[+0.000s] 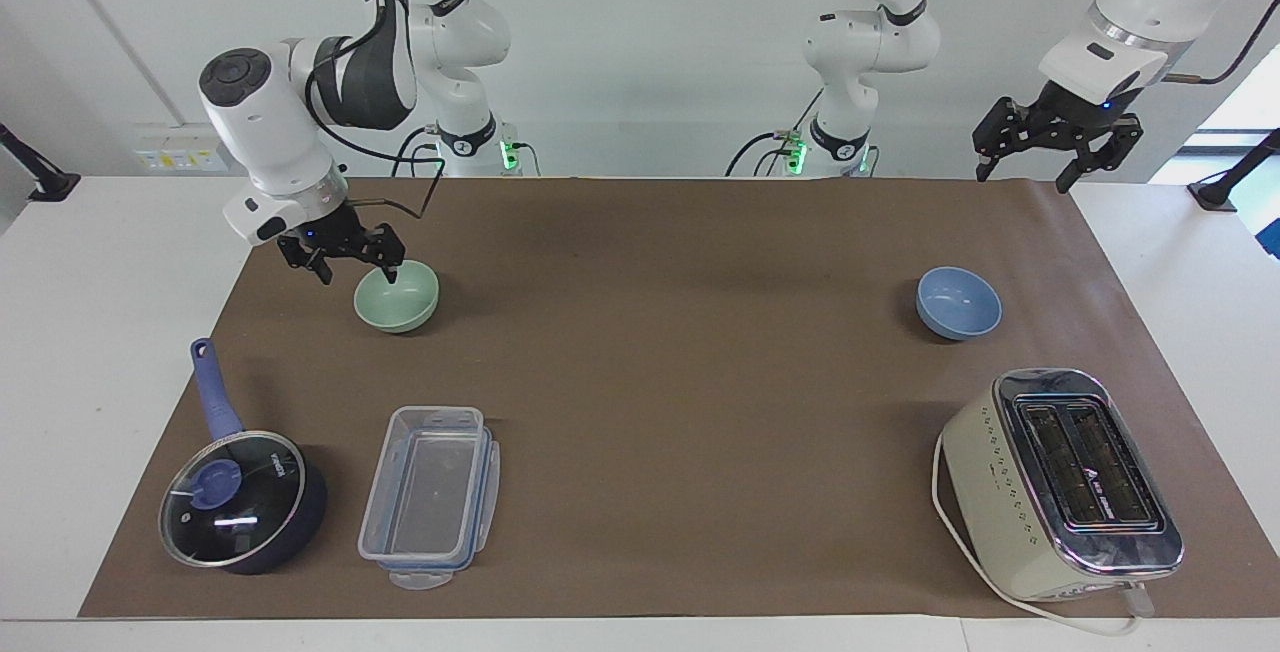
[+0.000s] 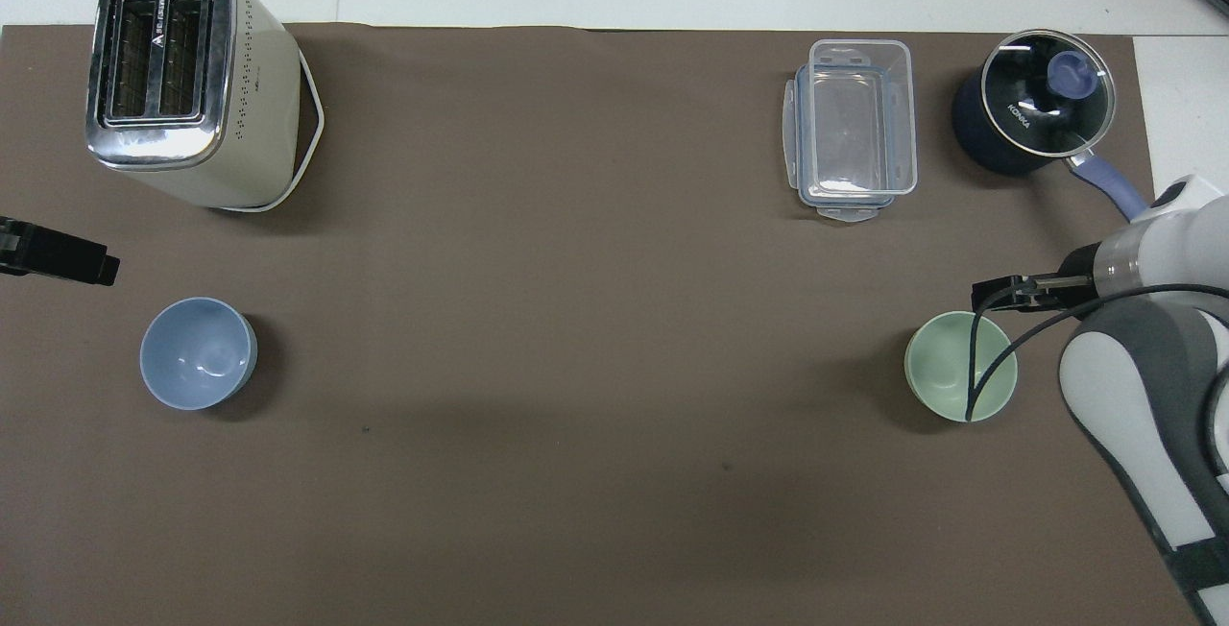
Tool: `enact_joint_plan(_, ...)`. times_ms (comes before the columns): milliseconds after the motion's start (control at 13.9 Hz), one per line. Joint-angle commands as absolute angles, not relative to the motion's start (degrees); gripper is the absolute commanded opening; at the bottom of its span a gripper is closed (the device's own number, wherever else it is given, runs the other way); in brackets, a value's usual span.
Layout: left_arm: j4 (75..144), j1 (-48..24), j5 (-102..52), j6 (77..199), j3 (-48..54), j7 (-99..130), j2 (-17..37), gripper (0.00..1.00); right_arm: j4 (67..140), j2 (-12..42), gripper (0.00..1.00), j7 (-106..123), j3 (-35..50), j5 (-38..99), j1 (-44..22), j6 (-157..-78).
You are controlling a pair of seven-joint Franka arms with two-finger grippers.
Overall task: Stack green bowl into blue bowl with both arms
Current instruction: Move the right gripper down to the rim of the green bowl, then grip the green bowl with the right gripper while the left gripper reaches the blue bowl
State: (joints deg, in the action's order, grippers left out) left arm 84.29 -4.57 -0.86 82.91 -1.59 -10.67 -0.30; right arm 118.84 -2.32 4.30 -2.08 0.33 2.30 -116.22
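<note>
The green bowl (image 1: 400,300) sits upright on the brown mat toward the right arm's end; it also shows in the overhead view (image 2: 951,372). My right gripper (image 1: 356,268) is open and well above the bowl's rim, one finger over the bowl's inside and the other outside it; in the overhead view it (image 2: 999,295) lies at the bowl's edge. The blue bowl (image 1: 958,304) stands empty toward the left arm's end, also in the overhead view (image 2: 197,354). My left gripper (image 1: 1028,170) is open, high over the mat's edge, waiting; its tip shows in the overhead view (image 2: 58,258).
A cream toaster (image 1: 1065,482) stands farther from the robots than the blue bowl. A clear plastic container (image 1: 430,492) and a dark blue glass-lidded saucepan (image 1: 240,502) stand farther from the robots than the green bowl. A brown mat (image 1: 680,382) covers the table.
</note>
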Motion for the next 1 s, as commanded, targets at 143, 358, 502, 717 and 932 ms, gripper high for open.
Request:
enact_joint_plan(143, 85.3, -2.8, -1.9, 84.1, -1.2, -12.0, -1.2, 1.0, 121.2, -2.0, 1.0, 6.1, -1.8, 0.2, 3.5, -119.4)
enact_joint_plan(358, 85.9, -1.9, -1.9, 84.8, -1.2, -12.7, -1.2, 1.0, 121.7, -2.0, 1.0, 6.4, -1.8, 0.2, 3.5, -119.7)
enact_joint_plan(502, 86.2, -0.7, -2.1, 85.5, -1.2, -14.8, -1.2, 1.0, 121.8, -1.8, 1.0, 6.4, -1.8, 0.2, 3.6, -119.8)
enact_joint_plan(717, 87.7, 2.8, -4.4, 86.7, -1.2, -19.8, -1.1, 1.0, 121.8, -1.6, 1.0, 6.4, -1.8, 0.2, 3.7, -119.8)
enact_joint_plan(932, 90.1, 6.4, -6.8, 87.4, -1.2, -25.1, -0.9, 1.0, 122.3, -1.1, 1.0, 7.2, -1.8, 0.1, 4.1, -120.7)
